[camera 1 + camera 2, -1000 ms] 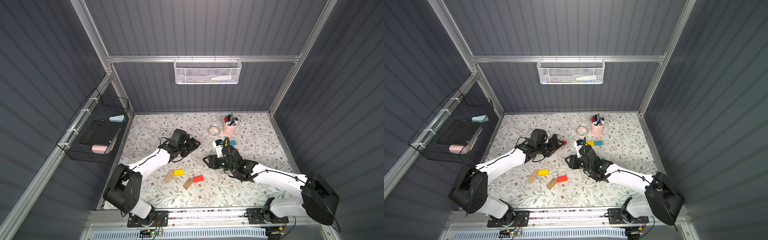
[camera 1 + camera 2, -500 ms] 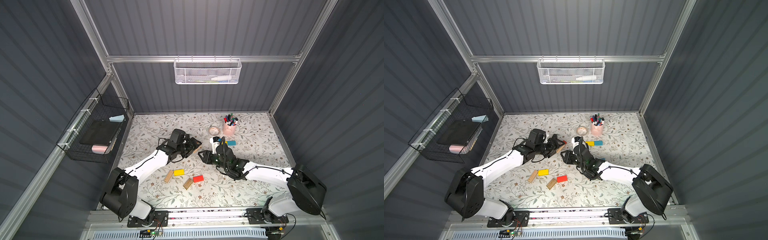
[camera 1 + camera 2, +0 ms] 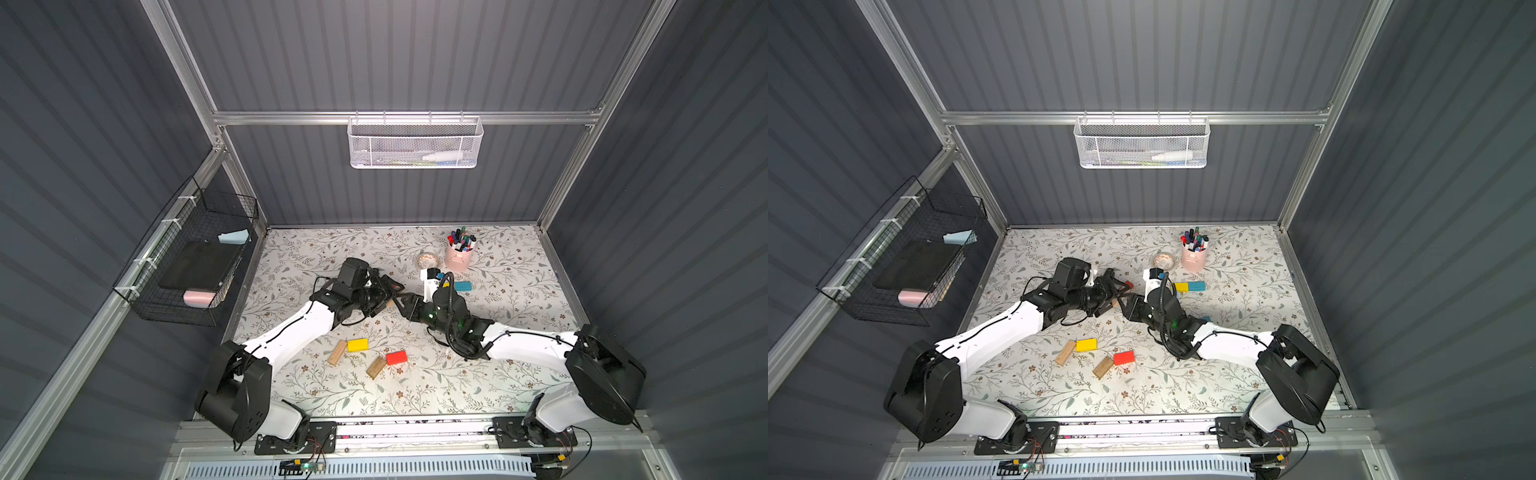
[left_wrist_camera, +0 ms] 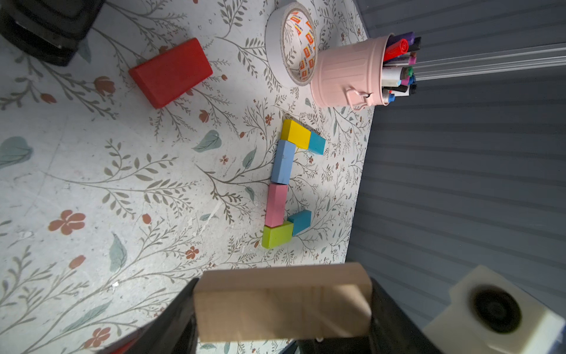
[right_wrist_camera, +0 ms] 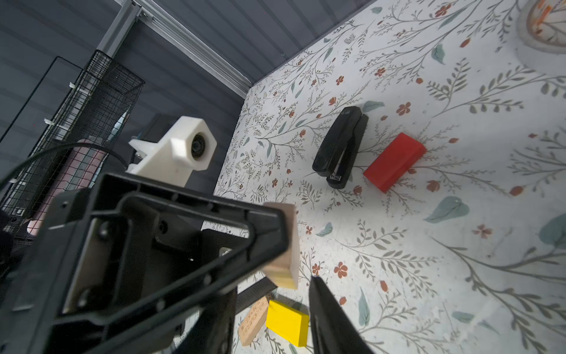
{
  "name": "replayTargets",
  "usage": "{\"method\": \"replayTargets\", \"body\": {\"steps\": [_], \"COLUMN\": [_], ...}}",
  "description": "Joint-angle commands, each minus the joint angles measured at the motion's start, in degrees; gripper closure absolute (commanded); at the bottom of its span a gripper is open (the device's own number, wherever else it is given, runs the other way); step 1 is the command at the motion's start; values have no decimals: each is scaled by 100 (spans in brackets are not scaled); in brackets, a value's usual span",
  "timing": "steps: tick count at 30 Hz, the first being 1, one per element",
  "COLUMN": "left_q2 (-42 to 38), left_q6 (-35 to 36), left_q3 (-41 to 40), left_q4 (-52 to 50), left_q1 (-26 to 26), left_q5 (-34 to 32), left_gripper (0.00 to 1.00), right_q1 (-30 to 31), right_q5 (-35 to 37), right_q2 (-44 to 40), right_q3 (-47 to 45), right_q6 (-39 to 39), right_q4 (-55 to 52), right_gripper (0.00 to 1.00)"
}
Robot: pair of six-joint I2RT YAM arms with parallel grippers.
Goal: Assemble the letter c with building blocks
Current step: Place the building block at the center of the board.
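Observation:
My left gripper (image 4: 281, 306) is shut on a plain wood block (image 4: 281, 303), held above the table mid-scene in both top views (image 3: 392, 293) (image 3: 1119, 293). My right gripper (image 5: 272, 294) faces it tip to tip (image 3: 401, 300). Its jaws stand apart around that block's end (image 5: 283, 245), with a gap between the block and one fingertip (image 5: 315, 282). Beyond lies a C-like row of blocks: yellow (image 4: 295, 135), teal (image 4: 317, 144), blue (image 4: 283, 165), pink (image 4: 275, 203), lime (image 4: 277, 234), teal (image 4: 300, 222). Loose blocks lie nearer the front: yellow (image 3: 358, 345), red (image 3: 396, 358) and two wooden (image 3: 337, 353) (image 3: 376, 367).
A black stapler (image 5: 340, 147) and another red block (image 5: 395, 161) lie just behind the grippers. A tape roll (image 3: 428, 261) and a pink pen cup (image 3: 458, 257) stand at the back, close to the block row. Wire baskets hang on the left and back walls.
The right arm has swung left and forward until its gripper meets the left gripper and the wood block, and its jaws have narrowed slightly. The left arm has barely shifted.

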Motion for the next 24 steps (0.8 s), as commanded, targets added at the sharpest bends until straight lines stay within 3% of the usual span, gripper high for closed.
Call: {"method": "replayTargets", "body": {"steps": [1, 16, 20, 24], "left_q2": [-224, -206, -224, -207], "left_q6": [-114, -288, -329, -262], "left_q3": [-86, -256, -339, -360], "left_q4": [-77, 176, 226, 172], "left_q1": [34, 38, 38, 33], "left_q5": [140, 426, 423, 364], "left_gripper": [36, 36, 36, 30], "right_q1": [24, 33, 33, 33], "right_q5": [131, -31, -36, -10], "right_q2": [165, 439, 460, 445], "right_q3": [99, 137, 110, 101], "right_q6": [127, 113, 145, 90], "right_q4": [285, 668, 702, 687], "right_gripper": [58, 67, 76, 79]}}
